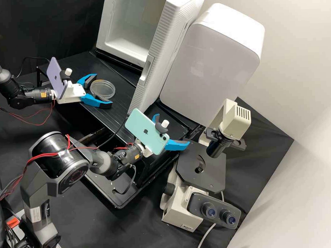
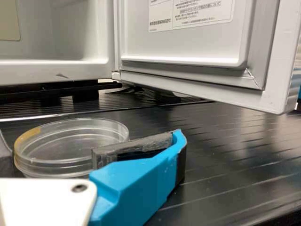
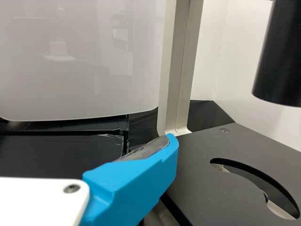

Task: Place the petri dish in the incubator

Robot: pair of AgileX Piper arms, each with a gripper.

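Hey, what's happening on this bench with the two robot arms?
The left gripper sits low on the black bench, its blue fingers open on either side of a clear petri dish that still rests on the bench. Just beyond stands the white incubator, its door swung open. The right gripper, also open and empty, hangs beside the microscope stage, away from the dish.

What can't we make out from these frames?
Incubator interior: high view, top cut by the frame edge, right side hidden by its open door.
Petri dish near rim: left wrist view, covered by a finger of the left gripper.
Right gripper upper finger: high view, mostly behind the phone.
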